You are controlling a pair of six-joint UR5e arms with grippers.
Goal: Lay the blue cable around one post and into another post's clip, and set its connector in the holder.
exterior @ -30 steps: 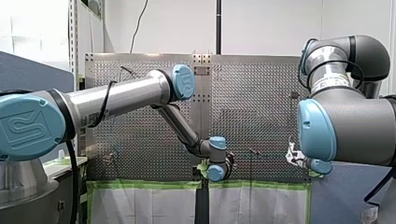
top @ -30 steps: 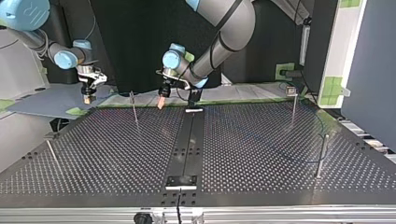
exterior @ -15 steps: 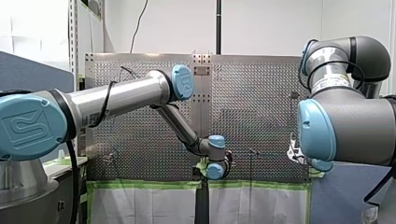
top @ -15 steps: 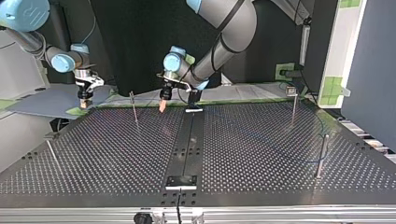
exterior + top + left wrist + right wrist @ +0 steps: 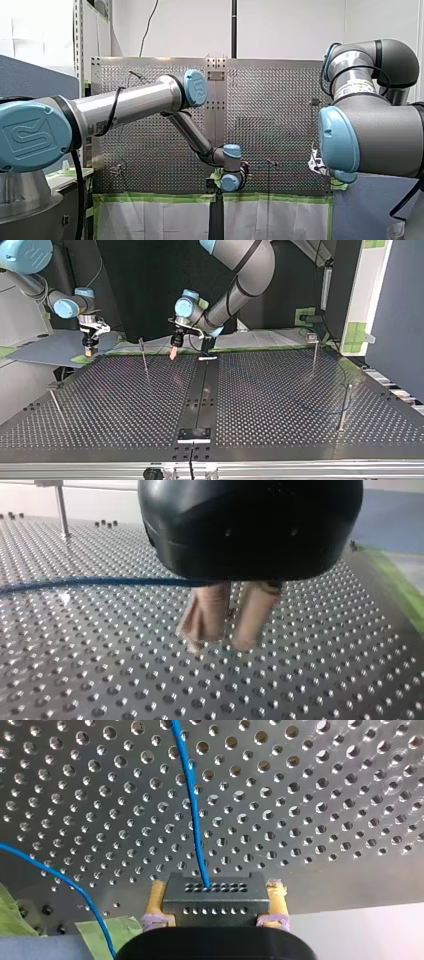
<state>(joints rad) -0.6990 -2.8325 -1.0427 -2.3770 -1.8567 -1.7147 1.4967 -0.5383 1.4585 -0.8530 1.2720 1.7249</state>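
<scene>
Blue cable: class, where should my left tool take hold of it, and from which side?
Probably the straight stretch of the blue cable lying flat on the table close by my left tool, coming down from above, set across its line: it is thin, with bare table on both sides.

- We work at a perforated metal table (image 5: 280, 405), its holes set in even rows.
- In the top view, a dark solid strip (image 5: 200, 395) runs down the table's middle, with a near block (image 5: 194, 434) at one end and a far block (image 5: 207, 358) at the other.
- Four thin posts stand upright on it: the far left post (image 5: 144, 355) and near left post (image 5: 55, 402), and the far right post (image 5: 314, 354) and near right post (image 5: 344, 407).
- The blue cable (image 5: 100, 582) lies on the holes.
- Green tape (image 5: 260, 347) lines the far edge.
</scene>
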